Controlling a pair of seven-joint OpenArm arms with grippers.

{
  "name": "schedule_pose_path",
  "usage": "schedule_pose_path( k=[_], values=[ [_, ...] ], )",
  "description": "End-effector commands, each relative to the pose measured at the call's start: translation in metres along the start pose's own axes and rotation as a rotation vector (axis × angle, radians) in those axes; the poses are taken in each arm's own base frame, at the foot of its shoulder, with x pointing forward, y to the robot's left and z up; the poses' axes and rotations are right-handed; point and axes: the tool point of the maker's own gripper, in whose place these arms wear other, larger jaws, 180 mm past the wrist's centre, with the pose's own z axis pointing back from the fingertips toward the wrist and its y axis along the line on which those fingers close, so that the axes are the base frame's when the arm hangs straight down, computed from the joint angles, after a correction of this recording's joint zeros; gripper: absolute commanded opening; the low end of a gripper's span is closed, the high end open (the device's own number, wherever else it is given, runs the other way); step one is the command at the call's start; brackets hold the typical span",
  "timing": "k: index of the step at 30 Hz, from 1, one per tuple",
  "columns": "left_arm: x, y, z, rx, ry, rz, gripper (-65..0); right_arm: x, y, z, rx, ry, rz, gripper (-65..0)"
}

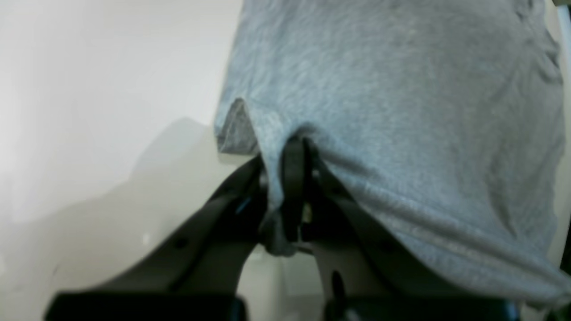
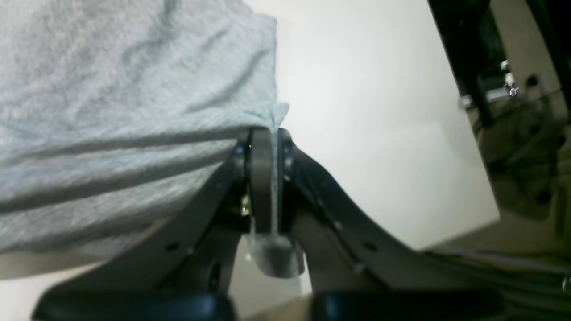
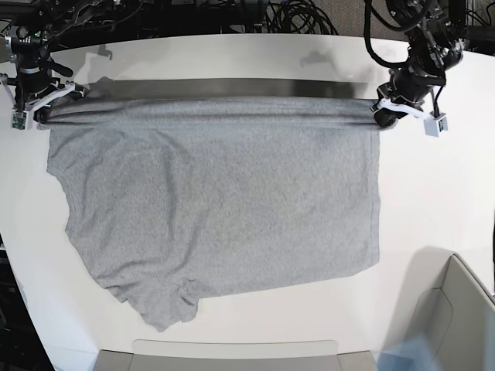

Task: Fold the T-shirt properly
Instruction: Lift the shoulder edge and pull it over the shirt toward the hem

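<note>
Table (image 3: 433, 201): we see a white top that carries everything; bare surface runs outward from both our grippers and toward the near edge.
Shirt (image 3: 216, 201): the grey fabric is spread plain side up between our two grippers, its far edge pulled into a taut, high-raised line from one to the other. The rest lies flat on the table toward the near edge, with a rumpled sleeve at the corner farthest from our left gripper. We can make out no lettering on the side that shows.
Bin (image 3: 456, 317): a pale grey open container sits at the near corner on our left arm's side, well apart from the shirt. Only part of its wall and inside shows, and nothing can be seen in that part.
Tray (image 3: 232, 355): we see a flat pale rim along the near edge, just beyond the shirt's sleeve; its inside is out of view.
Left gripper (image 1: 292, 187): pinched tight on the shirt's corner, with a tuft of cloth bunched between the fingers and fabric draping away from it. In the base view it (image 3: 384, 116) sits at the shirt's far corner.
Right gripper (image 2: 267, 183): clamped narrow on a thin fold of the shirt's edge; cloth hangs off to one side. In the base view it (image 3: 40, 114) holds the opposite far corner.
</note>
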Motion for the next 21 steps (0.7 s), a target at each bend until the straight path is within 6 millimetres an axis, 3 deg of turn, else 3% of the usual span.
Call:
schedule_pose_path(
  k=[1,9,14,21],
  values=[
    [0.021,-0.007,0.002,-0.014,-0.066,-0.002,-65.0,0.018,-0.001,0.001,-0.006,-0.048,0.043,-65.0],
    [0.05,-0.021,-0.004,-0.044,-0.127,0.017,-65.0,0.052,0.02,-0.015,0.007,-0.08,0.121,-65.0],
    [0.055,-0.024,-0.023,-0.026,-0.108,0.007,-65.0,0.074,0.037,-0.026,0.021,-0.091,0.184,-65.0],
    [0.062,-0.031,-0.036,-0.019,-0.103,-0.012,-65.0,0.083,0.039,-0.042,0.016,-0.071,0.186,-65.0]
  ],
)
